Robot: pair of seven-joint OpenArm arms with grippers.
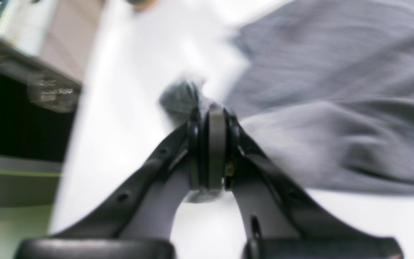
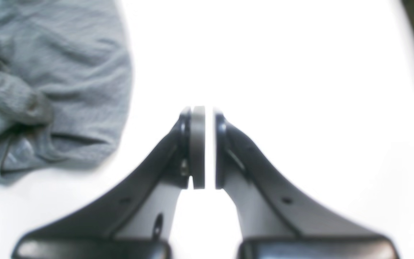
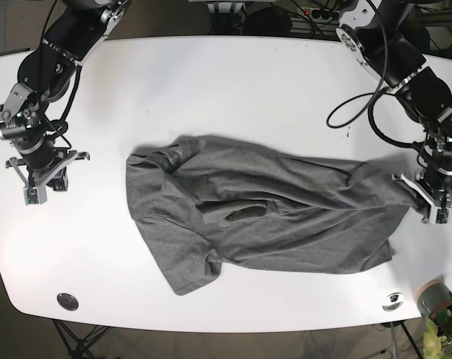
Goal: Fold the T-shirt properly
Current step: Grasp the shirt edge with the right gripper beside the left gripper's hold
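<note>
**Left has the hem, right is idle — bring right in before pulling**

T-shirt lies crumpled mid-table, collar end toward the right arm's side; left gripper is clenched on a bunch of grey cloth at the far edge; right gripper hangs over bare table, well apart from the shirt, pads nearly together, nothing held. My read: spreading flat comes first; pull low and slow — one-sided tension will likely drag the shirt rather than flatten it.
</note>
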